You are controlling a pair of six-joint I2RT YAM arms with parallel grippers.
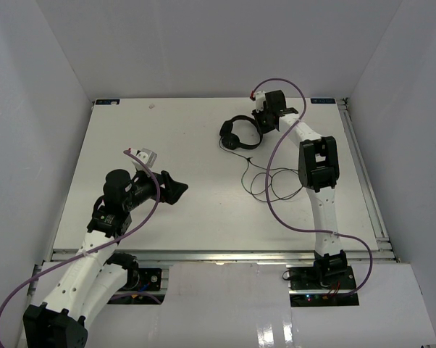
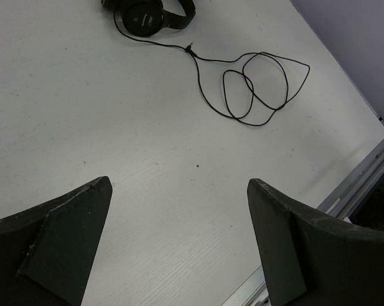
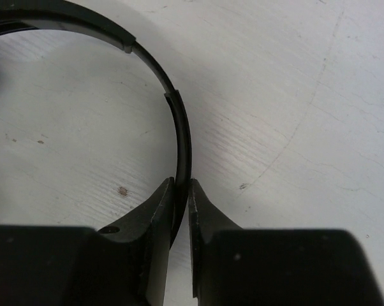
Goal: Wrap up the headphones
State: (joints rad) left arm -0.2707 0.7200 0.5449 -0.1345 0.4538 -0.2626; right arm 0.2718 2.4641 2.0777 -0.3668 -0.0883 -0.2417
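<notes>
Pinching the thin headband, the right end effector (image 3: pixel 181 191) has its two fingers closed on the headphones (image 1: pixel 241 134), the band running edge-on between the tips in the right wrist view. That puts the task at its opening step, as I judge it: securing the headset before any winding starts, with none of the cord (image 1: pixel 269 181) yet wrapped.

The headphones lie flat on the counter (image 1: pixel 167 130) near its far edge, somewhat right of the middle. They are small and black, with a slim arched band that shows a stepped slider joint, and round padded earcups on the side away from the right arm. The cord leaves the cups and runs towards the near edge, ending in a few loose, overlapping loops just beside the right arm's elbow. It is thin and slack and lies limp on the white surface.

The left end effector (image 1: pixel 176 190) hovers over the left-centre of the counter, well apart from the headset, its fingers spread wide and holding nothing.

The next move probably calls for the right arm to steady or lift the band while the left reaches across for the cord. Catching so fine a strand off a flat surface will need a low, careful pinch.
</notes>
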